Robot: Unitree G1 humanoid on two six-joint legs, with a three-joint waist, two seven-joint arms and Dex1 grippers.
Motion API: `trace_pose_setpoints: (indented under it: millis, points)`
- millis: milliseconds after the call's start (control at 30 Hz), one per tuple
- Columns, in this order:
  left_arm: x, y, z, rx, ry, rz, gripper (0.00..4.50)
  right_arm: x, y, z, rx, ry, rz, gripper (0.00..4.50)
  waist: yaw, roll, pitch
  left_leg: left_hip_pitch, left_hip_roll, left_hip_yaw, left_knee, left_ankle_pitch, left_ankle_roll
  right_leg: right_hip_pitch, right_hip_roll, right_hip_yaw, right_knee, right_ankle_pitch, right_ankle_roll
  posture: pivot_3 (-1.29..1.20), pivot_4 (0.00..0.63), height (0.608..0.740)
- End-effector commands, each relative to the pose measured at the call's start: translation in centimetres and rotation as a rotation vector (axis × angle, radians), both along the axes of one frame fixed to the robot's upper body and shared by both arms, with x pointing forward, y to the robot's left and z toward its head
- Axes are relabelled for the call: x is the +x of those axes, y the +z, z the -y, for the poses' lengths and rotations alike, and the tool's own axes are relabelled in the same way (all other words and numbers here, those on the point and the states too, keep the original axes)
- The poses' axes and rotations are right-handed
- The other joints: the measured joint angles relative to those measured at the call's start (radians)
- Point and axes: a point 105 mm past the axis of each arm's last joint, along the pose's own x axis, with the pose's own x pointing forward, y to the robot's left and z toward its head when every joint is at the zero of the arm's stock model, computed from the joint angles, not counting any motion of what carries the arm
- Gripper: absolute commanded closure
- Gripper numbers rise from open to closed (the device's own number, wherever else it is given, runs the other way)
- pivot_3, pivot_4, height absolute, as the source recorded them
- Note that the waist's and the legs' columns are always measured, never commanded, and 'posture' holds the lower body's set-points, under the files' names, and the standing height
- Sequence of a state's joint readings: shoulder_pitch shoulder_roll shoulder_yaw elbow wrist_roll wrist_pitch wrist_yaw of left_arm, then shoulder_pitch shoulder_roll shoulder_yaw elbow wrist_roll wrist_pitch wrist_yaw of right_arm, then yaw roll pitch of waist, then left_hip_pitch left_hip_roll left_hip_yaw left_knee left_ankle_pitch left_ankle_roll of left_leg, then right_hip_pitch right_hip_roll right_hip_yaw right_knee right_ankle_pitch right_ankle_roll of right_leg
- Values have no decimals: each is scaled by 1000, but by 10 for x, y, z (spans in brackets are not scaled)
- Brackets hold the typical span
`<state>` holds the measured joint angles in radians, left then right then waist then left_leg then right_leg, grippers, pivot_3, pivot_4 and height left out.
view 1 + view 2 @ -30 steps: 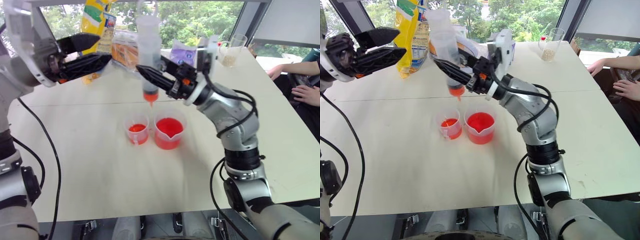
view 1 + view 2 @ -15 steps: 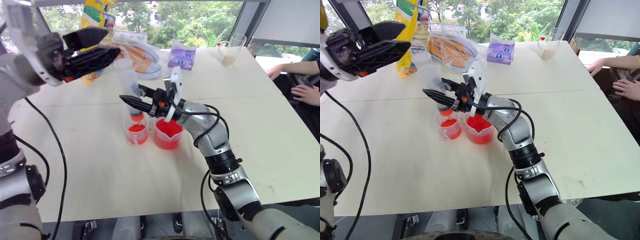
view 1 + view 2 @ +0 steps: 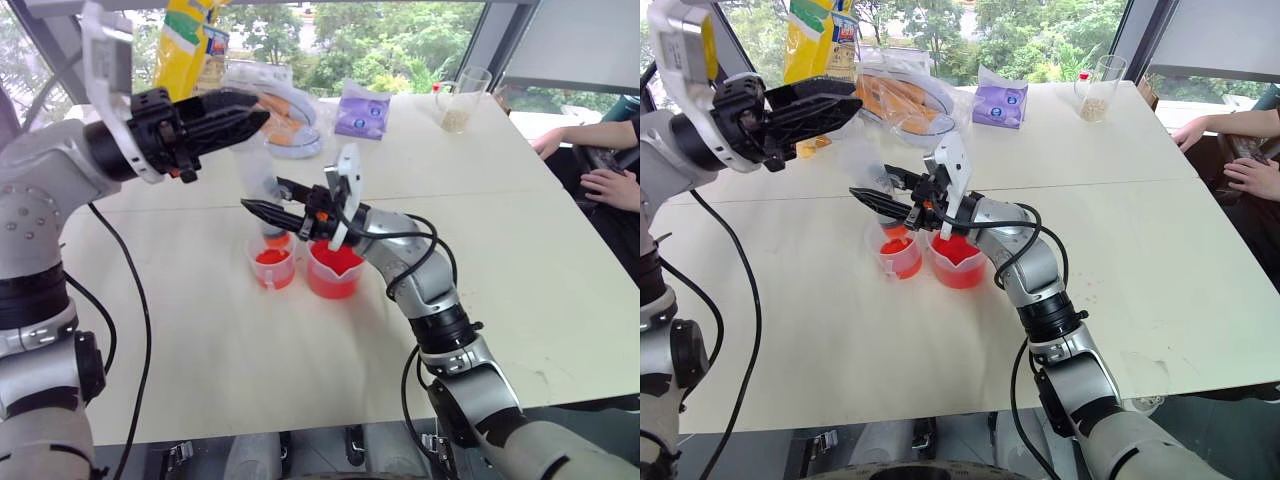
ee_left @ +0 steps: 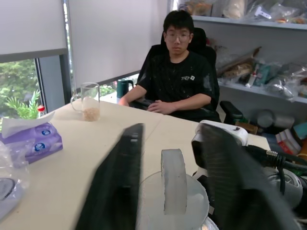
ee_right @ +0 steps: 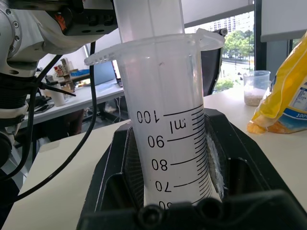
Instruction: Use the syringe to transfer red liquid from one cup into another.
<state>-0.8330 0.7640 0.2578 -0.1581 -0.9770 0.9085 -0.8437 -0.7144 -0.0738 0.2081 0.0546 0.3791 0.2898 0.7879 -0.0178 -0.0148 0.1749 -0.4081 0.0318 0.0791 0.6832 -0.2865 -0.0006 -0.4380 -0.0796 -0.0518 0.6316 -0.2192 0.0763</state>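
Observation:
My right gripper [image 3: 262, 197] is shut on the barrel of the syringe [image 3: 258, 172], which stands nearly upright with its orange-red tip just above the smaller handled cup [image 3: 272, 266]. Its printed scale shows in the right wrist view on the syringe [image 5: 168, 139]. The wider spouted cup [image 3: 335, 272] stands right beside the small one and holds red liquid [image 3: 338, 262]; the small cup holds some too. My left gripper [image 3: 250, 113] reaches in at the top of the syringe. In the left wrist view its two fingers flank the white plunger head [image 4: 172, 191] and are still closing on it.
At the table's far side stand a yellow bag [image 3: 190, 40], a clear bag of bread [image 3: 285, 95], a purple tissue pack [image 3: 363, 110] and a glass with grains [image 3: 462, 100]. A person's hands [image 3: 605, 175] rest at the right edge; a seated person [image 4: 180, 76] faces the table.
My right gripper has lowered the syringe from high above the cups to just over the smaller cup. My left gripper has moved right to the plunger head and its fingers are closing.

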Motion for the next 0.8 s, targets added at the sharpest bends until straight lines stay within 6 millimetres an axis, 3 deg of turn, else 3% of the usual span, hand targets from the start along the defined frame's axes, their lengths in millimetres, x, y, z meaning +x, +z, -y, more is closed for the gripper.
trace_pose_setpoints:
  millis: [33, 367, 800]
  points:
    - [-6, 7, -1, 12, 8, 51, 4379, -6, 13, -2, 40, 18, 45, 3130, 0, 0, 0, 0, 0, 0, 0, 0, 0, 0, 0, 0, 0, 0, 0, 0, 150, 740]
    - [-2, -22, 4, 102, 19, 20, 4379, -2, 30, 1, 66, 4, 71, 3130, 0, 0, 0, 0, 0, 0, 0, 0, 0, 0, 0, 0, 0, 0, 0, 0, 150, 740]
    - [-3, -40, 8, 124, 9, -4, 4379, 5, 57, 5, 123, -24, 101, 3130, 0, 0, 0, 0, 0, 0, 0, 0, 0, 0, 0, 0, 0, 0, 0, 0, 150, 740]
